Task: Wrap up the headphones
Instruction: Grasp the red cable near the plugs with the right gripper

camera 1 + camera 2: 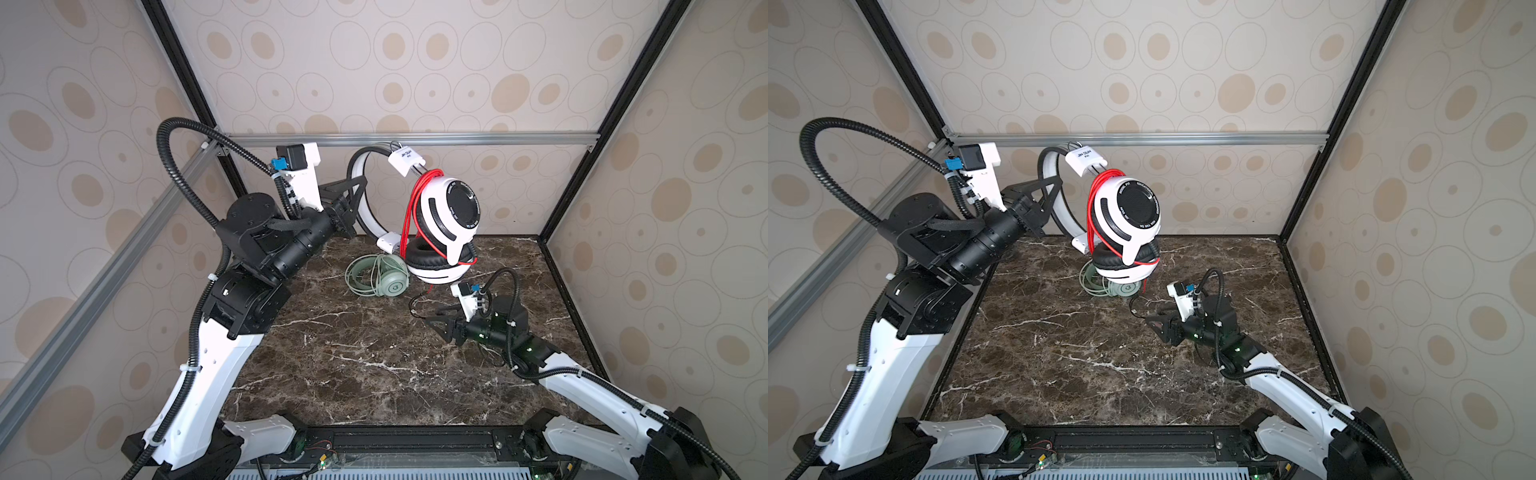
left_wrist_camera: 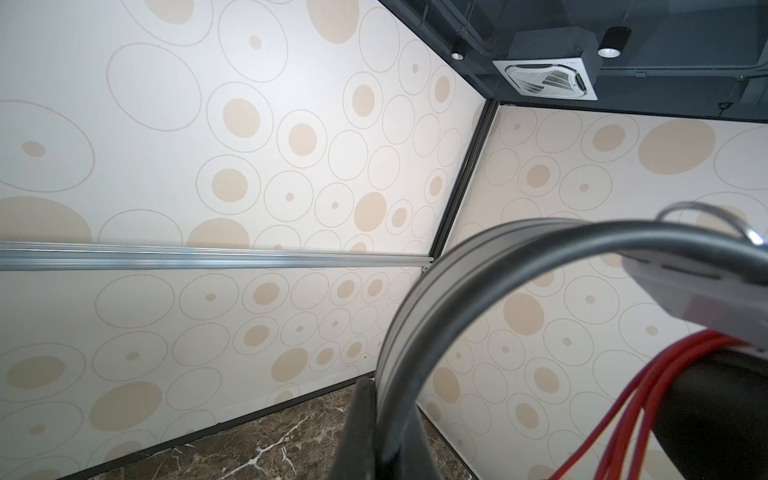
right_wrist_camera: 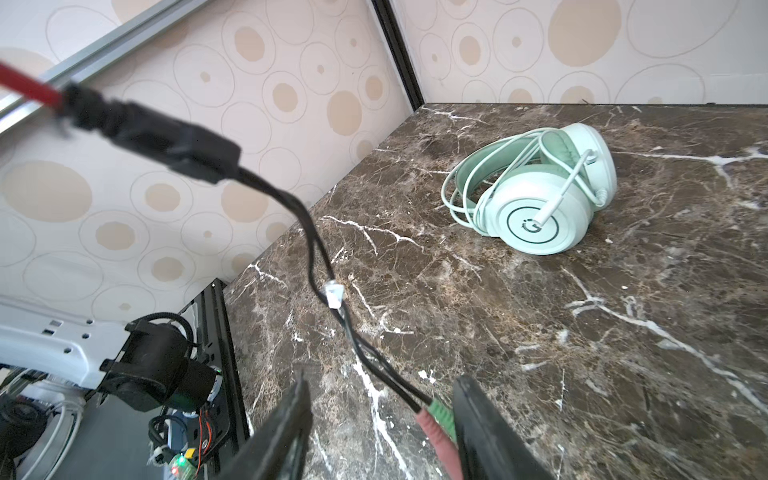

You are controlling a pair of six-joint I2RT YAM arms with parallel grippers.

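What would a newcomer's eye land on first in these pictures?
The white-and-black headphones, red cable looped around one ear cup, hang high at the back, their headband pinched in the left claw. Below them the mint-green headphones lie on the marble table, their cable wound about them. Low on the right, the right claw stands open around the cable's plugs.

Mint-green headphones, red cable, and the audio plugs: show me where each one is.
mint-green headphones [image 3: 536,216]: right wrist view, outer face of the near ear cup.
red cable [image 1: 409,216]: in a top view, loops beside the white ear cup.
audio plugs [image 3: 434,428]: right wrist view, the pink plug.
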